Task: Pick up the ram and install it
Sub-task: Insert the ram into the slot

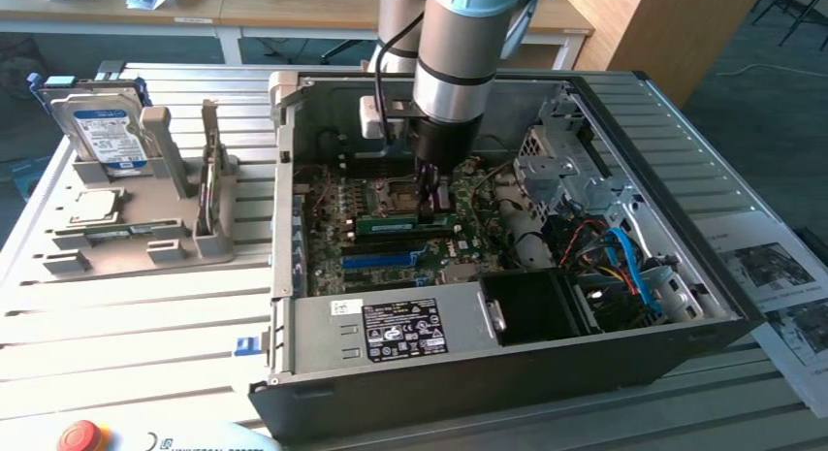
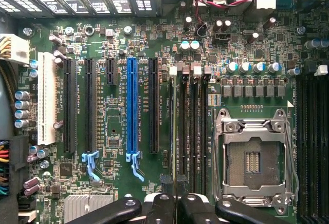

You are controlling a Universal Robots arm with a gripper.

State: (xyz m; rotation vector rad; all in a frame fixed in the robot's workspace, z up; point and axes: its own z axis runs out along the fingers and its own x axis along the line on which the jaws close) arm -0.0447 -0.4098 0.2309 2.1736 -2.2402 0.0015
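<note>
The ram (image 1: pixel 388 221), a long green stick, stands on edge low over the motherboard inside the open computer case (image 1: pixel 518 373), by the memory slots (image 2: pixel 194 131). My gripper (image 1: pixel 433 207) reaches straight down into the case and is shut on the ram near its end at the exterior view's right. In the wrist view the black fingers (image 2: pixel 160 209) of the gripper (image 2: pixel 176 203) are closed together. The ram (image 2: pixel 174 131) shows there edge-on as a thin line running alongside the black slots. The bare processor socket (image 2: pixel 254 160) lies just beside them.
A grey holder (image 1: pixel 130 228) at the exterior view's left carries a silver hard drive (image 1: pixel 107 131) and a square processor chip (image 1: pixel 93 207). The case also holds a power supply (image 1: pixel 388 330), blue cables (image 1: pixel 627 257) and a drive cage (image 1: pixel 563 160). Expansion slots include a blue one (image 2: pixel 132 106).
</note>
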